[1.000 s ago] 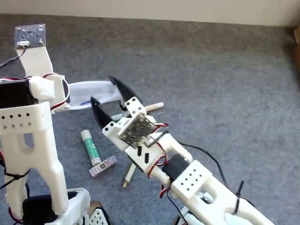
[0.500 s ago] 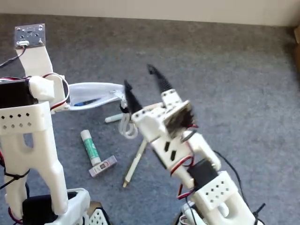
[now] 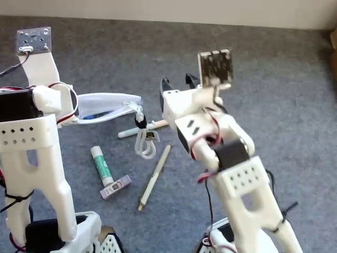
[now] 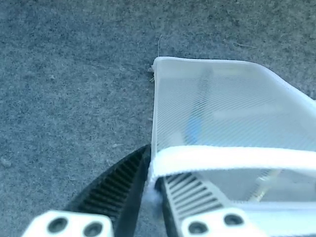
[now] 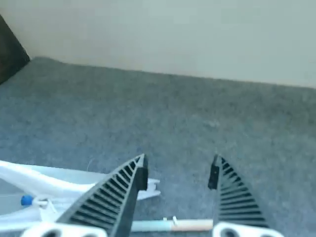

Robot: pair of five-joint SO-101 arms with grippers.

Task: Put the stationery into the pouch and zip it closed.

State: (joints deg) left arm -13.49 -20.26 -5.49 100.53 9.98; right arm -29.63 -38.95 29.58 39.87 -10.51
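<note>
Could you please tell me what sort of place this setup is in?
Probably an indoor robot test area: a grey carpet-like surface, a plain pale wall behind it, and a white mesh pouch beside a green-labelled glue stick.

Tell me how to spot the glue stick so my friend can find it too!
Find the see-through white pouch on the grey carpet. Below it in the high view, left of the long cream pen, lies the glue stick. It is the only short, fat tube with a green label; the little block by its end is pale purple.
</note>
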